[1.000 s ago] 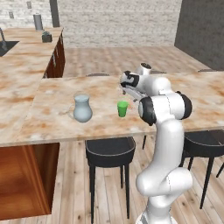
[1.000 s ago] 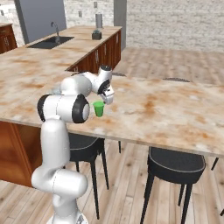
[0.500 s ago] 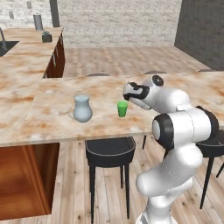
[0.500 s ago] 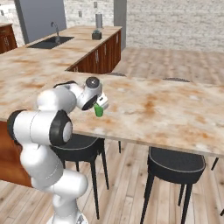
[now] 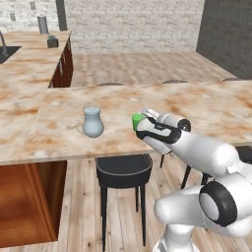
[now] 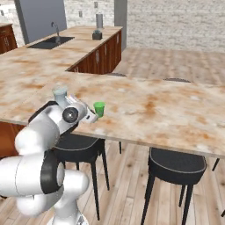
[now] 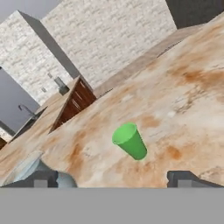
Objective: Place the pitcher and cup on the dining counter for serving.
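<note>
Your claw (image 7: 111, 178) has its fingers apart and holds nothing. The cup (image 7: 130, 141) stands upright on the desk (image 5: 206, 106), straight ahead of the claw and apart from it; the pitcher (image 5: 92, 122) stands near the cup, also on the desk.

Bright, even, soft-shadowed, slightly blurred rendering

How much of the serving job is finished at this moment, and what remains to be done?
Neither thing looks moved yet: the pitcher and the green cup stand upright on the dining counter, apart from each other. The gripper is open and holds nothing; in the hand view the cup stands free ahead of its fingertips. What is left seems to be grasping the cup and serving.
</note>
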